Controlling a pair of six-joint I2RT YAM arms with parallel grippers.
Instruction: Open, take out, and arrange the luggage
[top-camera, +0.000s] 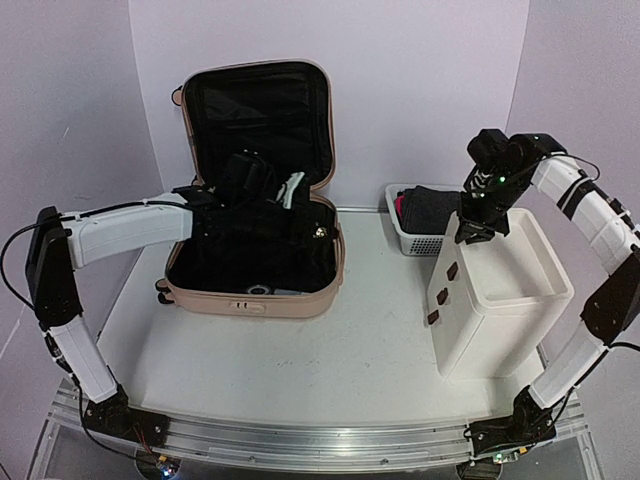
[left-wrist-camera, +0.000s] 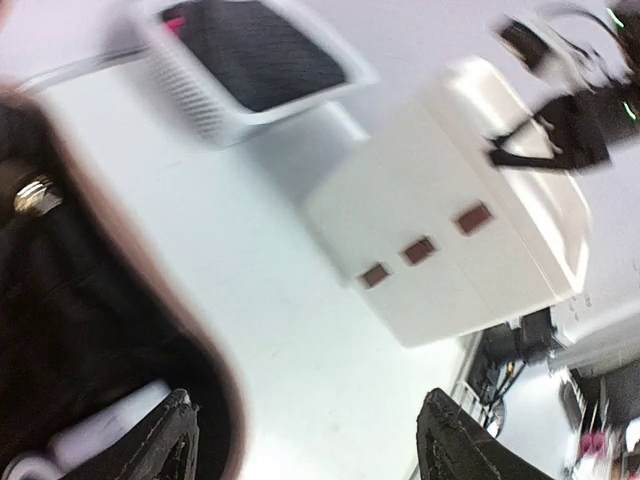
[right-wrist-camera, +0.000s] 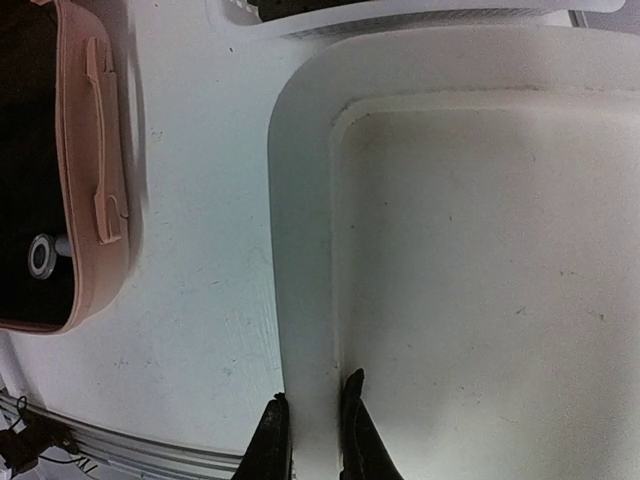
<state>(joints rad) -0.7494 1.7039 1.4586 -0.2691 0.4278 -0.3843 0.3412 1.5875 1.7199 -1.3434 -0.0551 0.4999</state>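
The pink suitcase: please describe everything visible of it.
The luggage is a pale pink hard-shell case with rounded corners and black fabric lining. It lies open on the table, left of centre, its lid standing upright behind. The left gripper, jaws open, hangs over its right rim; contact cannot be told.

A bare strip of desk (top-camera: 385, 310) is being left open between the luggage (top-camera: 250, 298) and the drawer cabinet (top-camera: 490, 320). The way behind is being blocked by the upright lid (top-camera: 255, 110) and by the wall.
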